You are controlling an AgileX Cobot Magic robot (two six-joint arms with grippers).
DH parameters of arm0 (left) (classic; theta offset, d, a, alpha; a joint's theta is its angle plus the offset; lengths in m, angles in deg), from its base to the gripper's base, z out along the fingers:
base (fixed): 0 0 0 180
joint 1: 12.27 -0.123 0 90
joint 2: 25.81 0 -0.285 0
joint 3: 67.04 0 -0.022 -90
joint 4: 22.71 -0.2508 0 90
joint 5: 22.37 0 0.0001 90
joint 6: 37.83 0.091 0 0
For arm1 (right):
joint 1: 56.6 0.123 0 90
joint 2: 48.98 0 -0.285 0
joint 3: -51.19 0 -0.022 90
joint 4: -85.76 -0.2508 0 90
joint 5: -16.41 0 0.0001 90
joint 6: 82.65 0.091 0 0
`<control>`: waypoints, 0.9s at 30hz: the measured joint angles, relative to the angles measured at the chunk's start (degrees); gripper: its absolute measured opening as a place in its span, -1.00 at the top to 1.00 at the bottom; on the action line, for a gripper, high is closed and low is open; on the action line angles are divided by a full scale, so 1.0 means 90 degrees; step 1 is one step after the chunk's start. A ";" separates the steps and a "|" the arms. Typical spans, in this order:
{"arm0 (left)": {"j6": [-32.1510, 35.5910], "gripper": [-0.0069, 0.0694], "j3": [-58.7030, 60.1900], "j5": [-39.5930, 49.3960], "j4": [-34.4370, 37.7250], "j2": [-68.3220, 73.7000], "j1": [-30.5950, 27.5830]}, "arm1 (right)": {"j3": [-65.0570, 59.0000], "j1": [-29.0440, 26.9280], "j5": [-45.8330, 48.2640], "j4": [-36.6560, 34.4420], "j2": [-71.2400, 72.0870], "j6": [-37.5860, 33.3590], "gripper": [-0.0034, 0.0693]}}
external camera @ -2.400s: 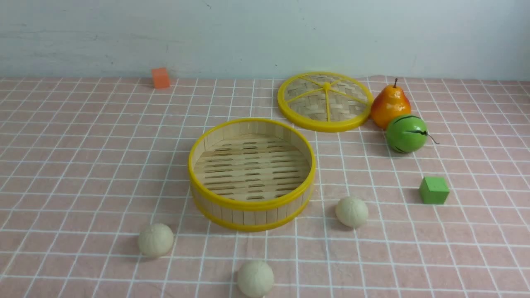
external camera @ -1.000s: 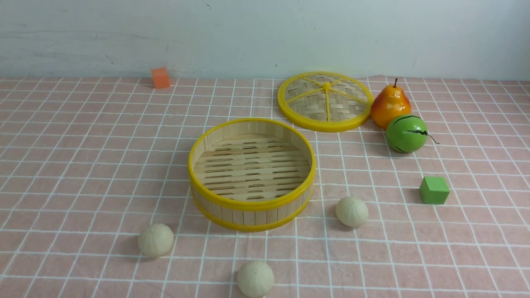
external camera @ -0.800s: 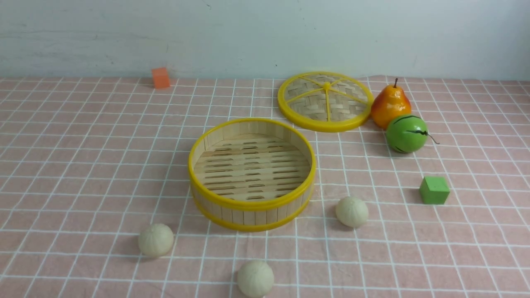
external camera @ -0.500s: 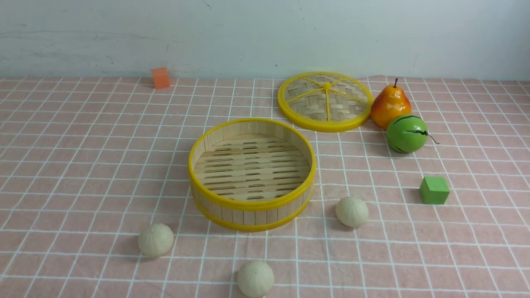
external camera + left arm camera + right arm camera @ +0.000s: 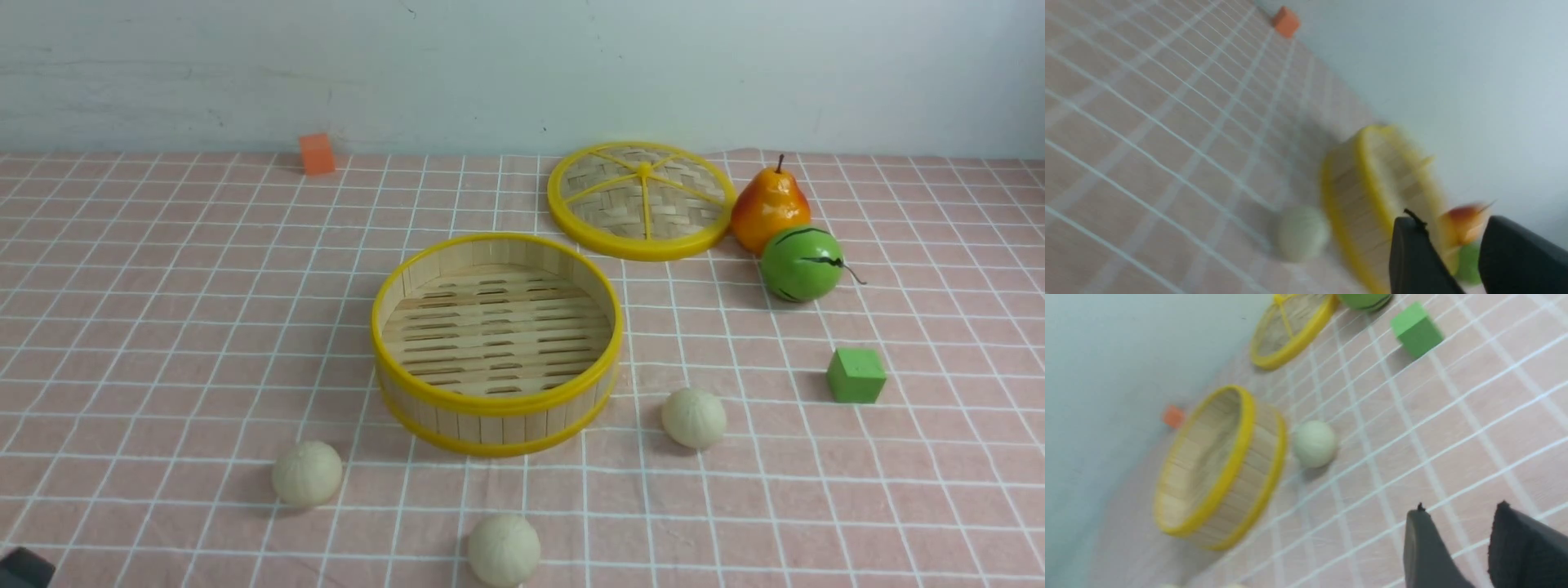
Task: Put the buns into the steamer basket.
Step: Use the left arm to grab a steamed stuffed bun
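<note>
The steamer basket (image 5: 496, 343) stands empty at the table's middle; it also shows in the left wrist view (image 5: 1367, 204) and the right wrist view (image 5: 1220, 465). Three cream buns lie on the cloth in front of it: the left bun (image 5: 307, 474), the front bun (image 5: 504, 550) and the right bun (image 5: 693, 417). My left gripper (image 5: 1453, 228) is open and empty, short of the left bun (image 5: 1301, 232); a dark corner of it (image 5: 24, 567) shows at the front view's bottom left. My right gripper (image 5: 1459, 514) is open and empty, short of the right bun (image 5: 1314, 443).
The flat woven lid (image 5: 642, 198) lies behind the basket on the right. A pear (image 5: 768, 208) and a green striped ball fruit (image 5: 801, 263) stand next to it. A green cube (image 5: 855, 375) sits to the right, an orange cube (image 5: 317, 153) by the back wall.
A dark part of my left arm has come into the front view's bottom left corner. The buns, basket and other objects have not moved.
</note>
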 joint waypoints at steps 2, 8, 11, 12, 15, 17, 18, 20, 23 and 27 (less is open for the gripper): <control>-0.0427 0.19 0.0000 -0.0155 0.0531 0.0000 0.0000 | -0.0008 0.0000 0.0021 -0.0391 0.0000 0.0062 0.25; -0.1016 0.19 0.0000 -0.0292 0.1818 0.0000 0.0000 | -0.0008 0.0000 -0.0032 -0.1635 0.0000 -0.0207 0.25; -0.1028 0.19 0.0000 -0.0230 0.1949 0.0000 0.0000 | -0.0008 0.0000 -0.0082 -0.1682 0.0000 -0.0301 0.25; -0.1028 0.19 0.0000 -0.0231 0.1963 0.0000 0.0000 | -0.0008 0.0000 -0.0098 -0.1689 0.0000 -0.0324 0.25; -0.0802 0.19 -0.0125 -0.0161 0.1952 0.0000 0.0000 | 0.0012 0.0000 -0.0145 -0.1710 0.0000 -0.0663 0.25; -0.0340 0.19 -0.0451 0.0022 0.1829 0.0000 0.0000 | 0.0191 0.0000 -0.0172 -0.1710 0.0000 -0.1047 0.28; -0.0059 0.21 -0.0673 0.0170 0.1721 0.0000 0.0000 | 0.0350 0.0000 -0.0216 -0.1702 0.0000 -0.1306 0.32; 0.0491 0.28 -0.1189 0.0606 0.1462 0.0117 0.0000 | 0.0779 0.0000 -0.0382 -0.1610 -0.0086 -0.1872 0.46; 0.1091 0.53 -0.1957 0.1392 0.0951 0.0894 0.0000 | 0.1478 0.0000 -0.0537 -0.1309 -0.0710 -0.2707 0.75; 0.1970 0.86 -0.3361 0.2881 -0.0035 0.2451 0.0000 | 0.2716 0.0000 -0.0245 -0.0660 -0.2222 -0.3752 0.96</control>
